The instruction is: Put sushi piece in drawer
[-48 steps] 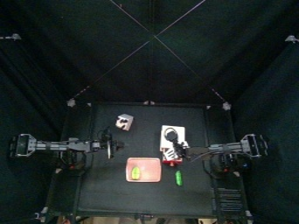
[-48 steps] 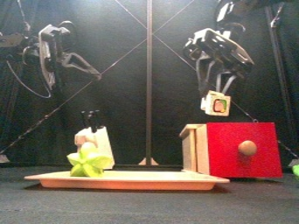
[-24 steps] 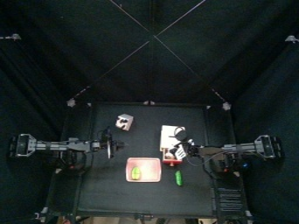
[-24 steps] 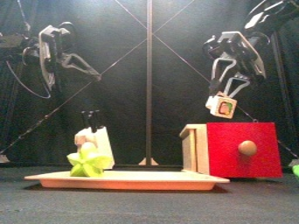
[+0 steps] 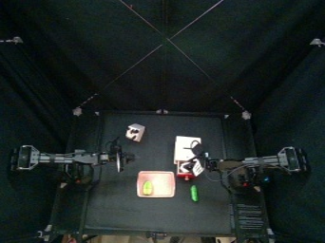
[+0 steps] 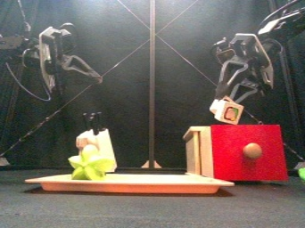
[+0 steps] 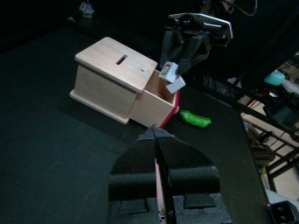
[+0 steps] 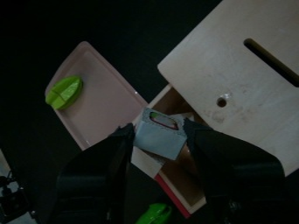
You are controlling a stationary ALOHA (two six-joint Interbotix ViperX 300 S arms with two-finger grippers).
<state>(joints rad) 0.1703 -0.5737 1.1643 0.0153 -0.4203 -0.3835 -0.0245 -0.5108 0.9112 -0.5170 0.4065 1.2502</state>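
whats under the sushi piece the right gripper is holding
The right gripper holds the sushi piece above the drawer, pulled out of the cabinet. The sushi and jaws hide most of the drawer's inside.

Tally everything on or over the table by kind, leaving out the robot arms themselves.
drawer: 1
pink tray: 1
sushi piece, held in the right gripper: 1
white piece at the far side: 1
green pieces, one on the tray, one on the table: 2
Total: 6

right hand clamped, left hand raised — closed
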